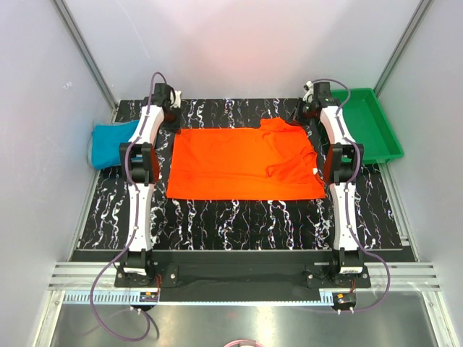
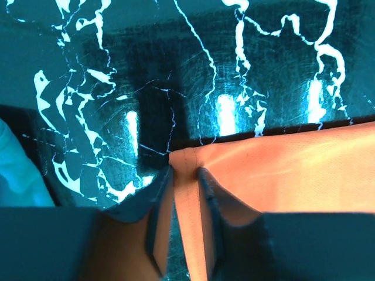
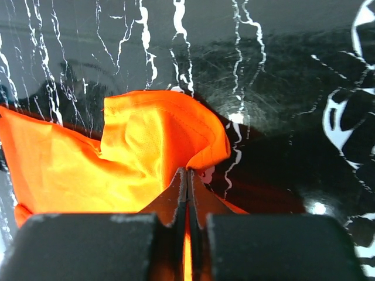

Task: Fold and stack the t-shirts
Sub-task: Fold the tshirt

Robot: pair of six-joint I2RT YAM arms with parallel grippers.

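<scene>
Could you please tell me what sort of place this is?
Probably a lab robot work cell rather than a home: plain white panel walls on aluminium framing enclose a black marbled table, and the left arm and right arm are bolted at its near edge, working an orange-red t-shirt.

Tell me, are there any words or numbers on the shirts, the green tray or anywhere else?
No words or numbers can be read in these pictures.
On the orange shirt: nothing, it is plain.
On the blue shirt: nothing on the part that shows.
On the green tray: no label to see.
On the pale strip along the near edge: tiny dark marks, too small to read.
</scene>
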